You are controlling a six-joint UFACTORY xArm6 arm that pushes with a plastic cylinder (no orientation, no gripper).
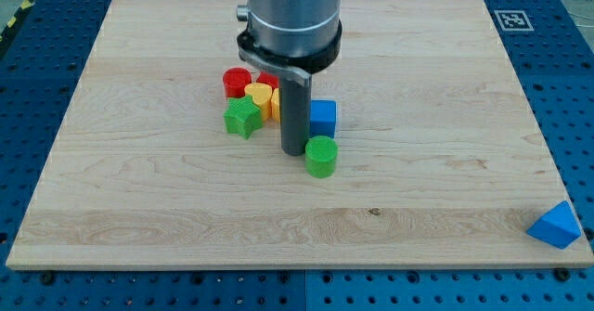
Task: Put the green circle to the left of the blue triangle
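My tip (294, 151) rests on the wooden board (139, 200) near its middle; it is a plain dark rod with no jaws, so there is nothing on it to stand apart or together. The green circle (321, 156), an upright cylinder, sits just beside the tip on the view's right and slightly toward the view's bottom, touching it or nearly so. Behind the rod on the view's right is a blue cube (323, 118). On the view's left of the rod lies a tight cluster: a green star (242, 117) nearest, a yellow heart (259, 95) above it, a red cylinder (237, 81) at the back, and another red block (268, 79) partly hidden by the rod. The blue triangle (556, 225) lies well apart, at the board's corner in the view's bottom right.
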